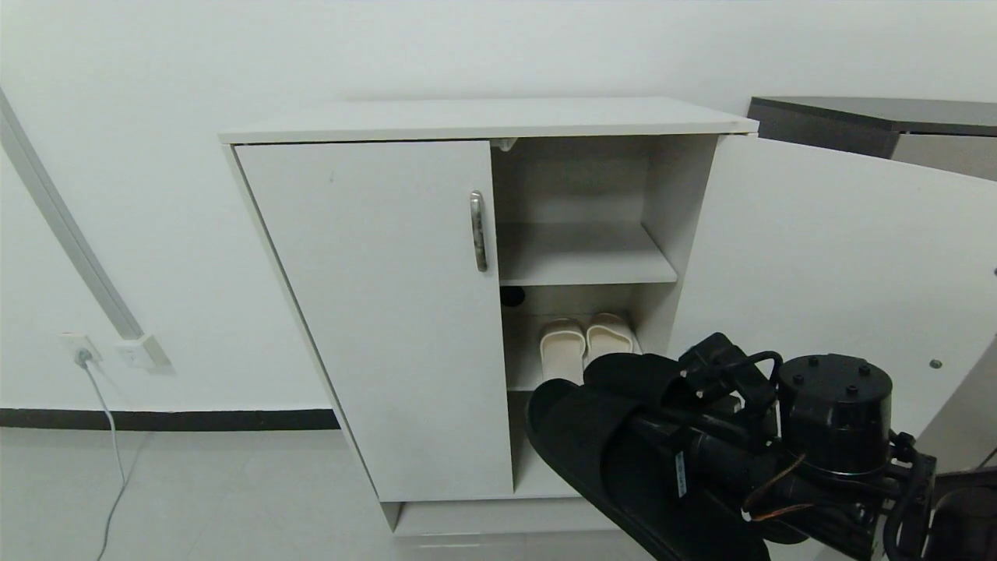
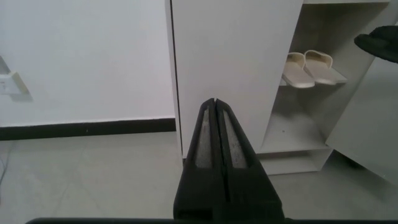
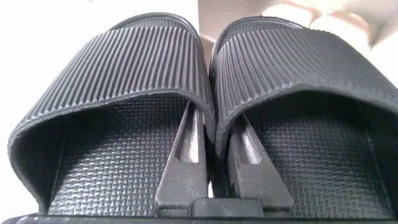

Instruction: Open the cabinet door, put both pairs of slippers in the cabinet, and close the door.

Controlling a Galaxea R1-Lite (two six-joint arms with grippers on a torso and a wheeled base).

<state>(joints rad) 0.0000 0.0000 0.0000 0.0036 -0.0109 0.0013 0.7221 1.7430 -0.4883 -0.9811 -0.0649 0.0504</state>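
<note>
Two black slippers [image 1: 615, 436] are clamped side by side in the right end effector [image 3: 216, 115], one finger inside each, in front of the white cabinet [image 1: 483, 117] with its right door [image 1: 818, 257] open. A cream pair [image 1: 588, 343] is stowed on the lower shelf. The second placement is judged in hand; a forward reach onto a free shelf is called for. The left end effector [image 2: 214, 106] is pressed shut, empty, above the grey floor [image 1: 195, 491] near a white wall [image 1: 156, 156].
</note>
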